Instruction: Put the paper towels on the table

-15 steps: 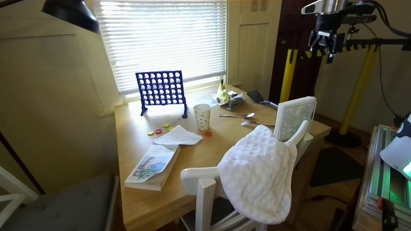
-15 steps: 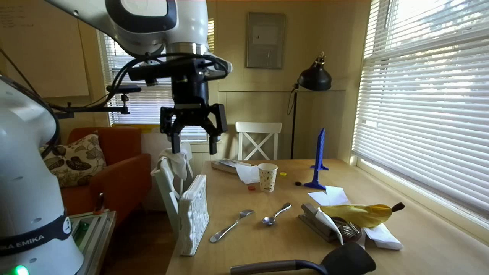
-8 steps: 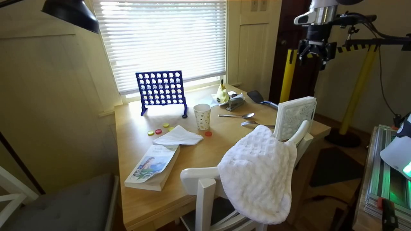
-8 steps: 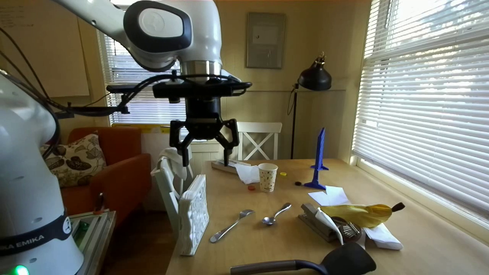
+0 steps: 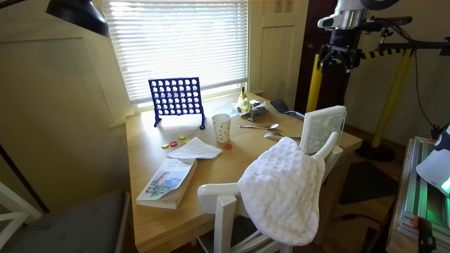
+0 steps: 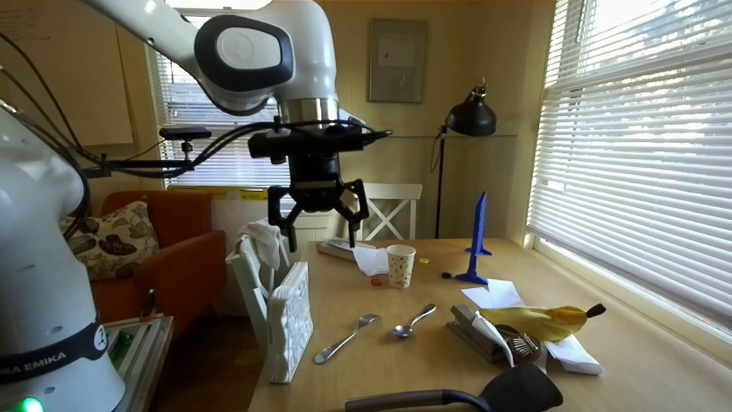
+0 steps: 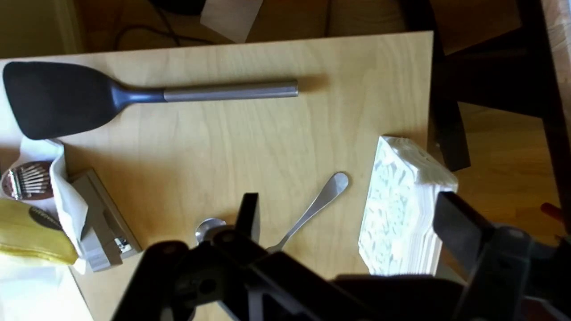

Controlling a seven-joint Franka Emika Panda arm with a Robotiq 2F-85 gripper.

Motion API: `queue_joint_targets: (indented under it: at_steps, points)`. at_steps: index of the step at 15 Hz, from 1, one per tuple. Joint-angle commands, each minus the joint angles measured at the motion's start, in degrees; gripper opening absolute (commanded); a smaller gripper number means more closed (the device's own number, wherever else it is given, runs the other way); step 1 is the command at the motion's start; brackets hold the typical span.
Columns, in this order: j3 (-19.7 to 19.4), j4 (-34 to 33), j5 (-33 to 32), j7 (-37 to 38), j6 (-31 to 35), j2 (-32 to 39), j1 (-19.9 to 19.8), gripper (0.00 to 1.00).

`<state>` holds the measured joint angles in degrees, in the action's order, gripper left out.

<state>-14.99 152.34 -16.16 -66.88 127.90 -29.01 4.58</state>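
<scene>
The paper towels [image 5: 322, 130] are a thick white folded stack with an embossed pattern. They stand upright on edge near the table's side, beside the white chair, in both exterior views [image 6: 291, 326]. The tan wooden table [image 5: 218, 182] also shows in the wrist view [image 7: 267, 133]. My gripper [image 6: 322, 245] is open and empty, pointing down in the air above the table, higher than the stack. In the wrist view, the paper towels [image 7: 388, 214] appear between the open fingers [image 7: 348, 196], closer to the right finger. The gripper does not touch them.
A fork [image 6: 346, 339] and a spoon [image 6: 413, 321] lie beside the stack. A spatula [image 7: 62, 100], stapler [image 6: 472, 335] and yellow banana-like item [image 6: 540, 321] are near. A cup [image 5: 221, 128], book [image 5: 167, 182], blue grid game [image 5: 175, 96] and cloth-draped chair [image 5: 281, 193] are around.
My gripper has come down and moved further over the table, more slowly in the last half second. It has turned slightly and stays open. The paper towels and other objects have not moved.
</scene>
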Motion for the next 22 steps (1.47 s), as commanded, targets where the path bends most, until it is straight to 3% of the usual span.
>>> queue_joint_targets:
  at_steps: [1,5,10,15,22]
  points:
    - [-1.13,-2.45,7.25,-6.7,4.8,6.99,1.38,1.0]
    - [0.68,-4.4,16.79,-11.49,3.11,13.49,2.96,1.0]
    - [4.39,-7.85,23.22,-14.19,2.26,21.24,2.45,1.0]
    - [7.82,-11.11,24.81,-14.06,-0.4,26.24,0.52,1.0]
    - [10.73,-11.75,23.74,-12.63,-4.49,26.8,-1.8,1.0]
